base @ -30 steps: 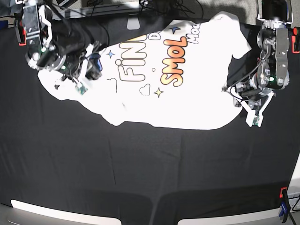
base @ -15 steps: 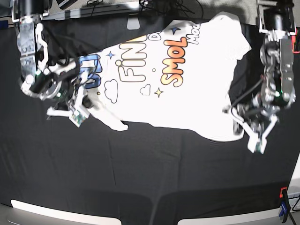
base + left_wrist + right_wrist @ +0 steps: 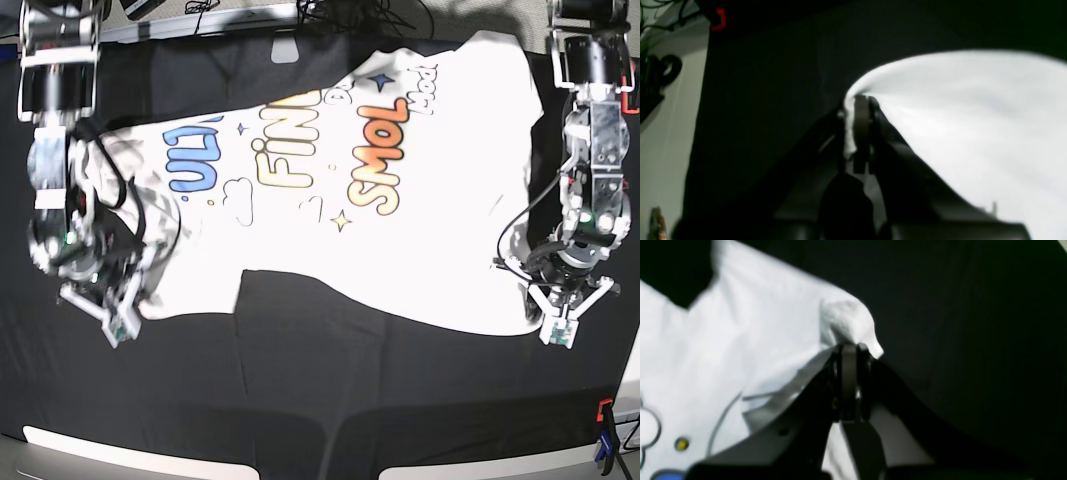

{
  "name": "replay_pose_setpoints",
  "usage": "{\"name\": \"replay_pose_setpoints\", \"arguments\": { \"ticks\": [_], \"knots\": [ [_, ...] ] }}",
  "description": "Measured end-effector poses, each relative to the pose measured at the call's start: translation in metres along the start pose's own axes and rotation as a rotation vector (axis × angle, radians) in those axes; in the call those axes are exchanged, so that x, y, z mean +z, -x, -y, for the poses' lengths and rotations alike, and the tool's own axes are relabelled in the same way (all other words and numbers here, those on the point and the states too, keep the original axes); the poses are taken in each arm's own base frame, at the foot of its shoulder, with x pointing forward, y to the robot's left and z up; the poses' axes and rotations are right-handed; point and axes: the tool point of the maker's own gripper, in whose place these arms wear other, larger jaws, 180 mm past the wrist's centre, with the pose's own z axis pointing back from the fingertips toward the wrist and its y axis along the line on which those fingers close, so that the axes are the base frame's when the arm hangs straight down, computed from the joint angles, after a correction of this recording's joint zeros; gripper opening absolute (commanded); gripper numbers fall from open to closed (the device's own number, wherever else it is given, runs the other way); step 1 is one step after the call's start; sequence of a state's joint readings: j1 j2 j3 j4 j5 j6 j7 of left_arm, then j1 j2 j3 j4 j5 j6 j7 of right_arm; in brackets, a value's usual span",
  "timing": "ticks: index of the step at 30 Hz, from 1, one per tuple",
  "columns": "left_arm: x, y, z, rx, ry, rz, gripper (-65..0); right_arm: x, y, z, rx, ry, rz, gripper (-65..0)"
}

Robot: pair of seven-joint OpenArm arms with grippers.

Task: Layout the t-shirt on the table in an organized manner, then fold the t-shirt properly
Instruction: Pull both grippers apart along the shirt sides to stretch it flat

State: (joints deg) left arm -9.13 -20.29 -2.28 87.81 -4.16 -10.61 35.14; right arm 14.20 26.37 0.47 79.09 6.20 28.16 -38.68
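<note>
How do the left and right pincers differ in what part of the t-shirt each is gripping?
The left pincer pinches a plain white edge of the t-shirt, with no print nearby; the right pincer pinches a bunched corner close to the cloud doodles and blue lettering. Both are shut on the cloth, above the black table.

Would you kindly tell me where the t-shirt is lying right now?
In the base view the t-shirt lies print-up across the far half of the table, stretched between the two arms.

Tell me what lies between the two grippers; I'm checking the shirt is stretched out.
In the base view, the t-shirt spans it, print up, pinched by the right gripper and left gripper; black table shows beneath the hem.
</note>
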Motion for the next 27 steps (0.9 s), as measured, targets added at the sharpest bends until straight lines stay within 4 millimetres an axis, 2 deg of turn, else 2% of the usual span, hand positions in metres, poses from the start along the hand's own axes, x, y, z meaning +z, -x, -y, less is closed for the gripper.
{"name": "replay_pose_setpoints", "arguments": {
  "ticks": [4, 7, 12, 15, 18, 23, 27],
  "knots": [
    [-0.023, 0.021, -0.009, 0.050, -0.003, -0.079, -65.0, -0.007, -0.021, 0.020, -0.030, 0.023, 0.030, -65.0],
    [-0.040, 0.024, -0.019, 0.079, -0.013, -0.118, -65.0, -0.009, -0.040, 0.039, -0.048, 0.048, 0.052, -65.0],
    [-0.063, 0.003, -0.039, 0.123, -0.035, -0.124, -65.0, -0.013, -0.072, 0.067, -0.094, 0.070, 0.102, -65.0],
    [-0.075, -0.011, -0.049, 0.146, -0.044, -0.115, -65.0, -0.020, -0.074, 0.081, -0.137, 0.073, 0.083, -65.0],
    [-0.085, -0.014, -0.056, 0.176, -0.049, -0.124, -65.0, -0.026, -0.074, 0.093, -0.180, 0.074, 0.063, -65.0],
    [-0.098, -0.010, -0.064, 0.219, -0.054, -0.147, -65.0, -0.030, -0.091, 0.104, -0.222, 0.069, 0.077, -65.0],
    [-0.104, -0.014, -0.069, 0.238, -0.059, -0.147, -65.0, -0.032, -0.120, 0.097, -0.227, 0.053, 0.131, -65.0]
  ]
}}
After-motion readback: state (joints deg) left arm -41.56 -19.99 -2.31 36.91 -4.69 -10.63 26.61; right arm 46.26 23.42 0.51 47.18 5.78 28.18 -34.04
